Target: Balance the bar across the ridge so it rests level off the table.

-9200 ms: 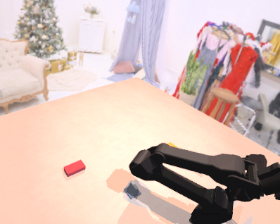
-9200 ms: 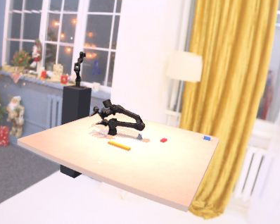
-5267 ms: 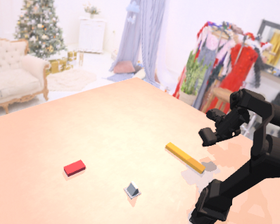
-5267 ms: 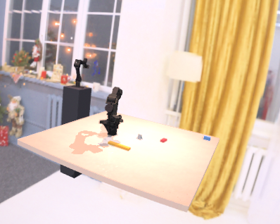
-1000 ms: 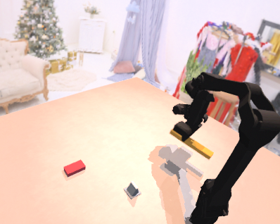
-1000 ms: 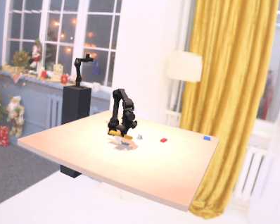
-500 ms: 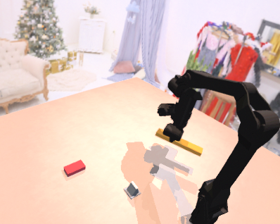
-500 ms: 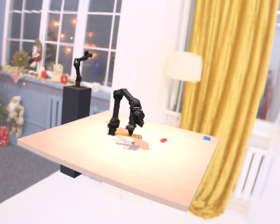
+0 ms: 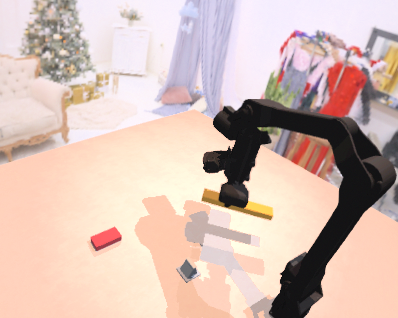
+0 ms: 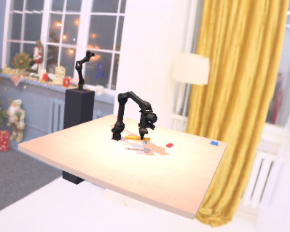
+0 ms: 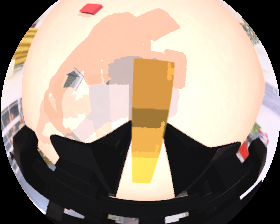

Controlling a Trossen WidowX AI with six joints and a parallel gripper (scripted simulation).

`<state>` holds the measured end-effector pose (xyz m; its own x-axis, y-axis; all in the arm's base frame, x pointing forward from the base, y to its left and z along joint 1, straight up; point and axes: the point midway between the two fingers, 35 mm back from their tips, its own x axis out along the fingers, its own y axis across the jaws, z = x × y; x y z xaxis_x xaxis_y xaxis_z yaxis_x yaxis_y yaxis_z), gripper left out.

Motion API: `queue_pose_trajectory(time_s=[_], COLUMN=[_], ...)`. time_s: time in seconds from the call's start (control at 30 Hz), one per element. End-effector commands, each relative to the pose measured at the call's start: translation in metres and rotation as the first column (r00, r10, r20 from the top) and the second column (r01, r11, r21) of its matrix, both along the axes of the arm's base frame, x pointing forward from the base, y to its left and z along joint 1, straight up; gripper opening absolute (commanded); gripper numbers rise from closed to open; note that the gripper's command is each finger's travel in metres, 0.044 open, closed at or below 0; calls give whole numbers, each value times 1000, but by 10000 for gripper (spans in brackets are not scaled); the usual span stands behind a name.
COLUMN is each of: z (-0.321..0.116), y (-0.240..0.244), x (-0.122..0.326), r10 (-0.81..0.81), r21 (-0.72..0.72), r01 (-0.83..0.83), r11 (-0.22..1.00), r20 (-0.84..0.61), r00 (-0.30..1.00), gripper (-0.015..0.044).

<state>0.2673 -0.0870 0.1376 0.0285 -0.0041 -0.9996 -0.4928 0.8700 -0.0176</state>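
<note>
The yellow bar (image 9: 259, 211) (image 10: 130, 137) (image 11: 153, 85) is held off the table, its shadow apart from it. My gripper (image 9: 235, 203) (image 10: 142, 137) (image 11: 148, 125) is shut on the bar, with one finger on each long side. In the wrist view more of the bar shows beyond the fingers than behind them. The small grey ridge (image 9: 188, 268) (image 11: 74, 79) stands on the table, nearer the front in the top view and to the left of the bar in the wrist view. The bar is not over the ridge and does not touch it.
A red block (image 9: 106, 238) (image 10: 169, 144) (image 11: 91, 9) lies on the table, left of the ridge in the top view. A blue block (image 10: 214, 143) lies near the table's far right corner in the exterior view. Another arm (image 10: 80, 69) stands on a black pedestal behind the table.
</note>
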Motion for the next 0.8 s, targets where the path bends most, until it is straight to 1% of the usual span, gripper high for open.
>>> queue_pose_trajectory(time_s=[0.0, 0.37, 0.77], z=[0, 0, 1], y=[11, 55, 102], x=[2, 8, 6], r10=[57, 244, 429], r21=[-5, -6, -6], r01=[-57, -244, -429], r11=[998, 970, 903], r20=[-3, -3, -4], r00=[998, 970, 903], gripper=[0, 0, 0])
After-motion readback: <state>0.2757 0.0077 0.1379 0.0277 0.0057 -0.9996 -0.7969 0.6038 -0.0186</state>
